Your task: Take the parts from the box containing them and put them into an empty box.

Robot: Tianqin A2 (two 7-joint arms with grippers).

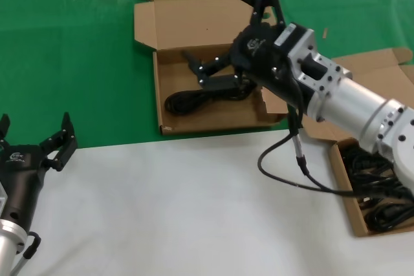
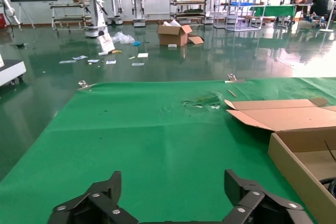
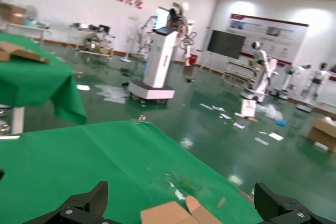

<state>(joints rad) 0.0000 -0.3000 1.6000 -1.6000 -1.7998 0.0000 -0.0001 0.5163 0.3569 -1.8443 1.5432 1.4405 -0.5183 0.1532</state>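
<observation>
Now, by label:

Right gripper: reached out over the far box, its fingers spread wide with nothing between them; it hangs well above the cord lying there.

Left gripper: parked at the near left over the table, fingers spread, holding nothing.

Far box: open, lid folded back onto the green cloth. One coiled cord lies along its floor, partly hidden under the gripper.

Near box: at the right edge, mostly behind the right arm. Several black cords are heaped inside.

Which box is which: the flaps' holes cannot be made out from these views, so the far box is probably the receiving one, judging by its single cord against the heap in the near box.

Progress: on that reading, one cord is delivered and the gripper has let go of it; most of the cords are left in the near box, so the task looks early.

Next, as a judgement: the right arm must go to the near box for another cord.
</observation>
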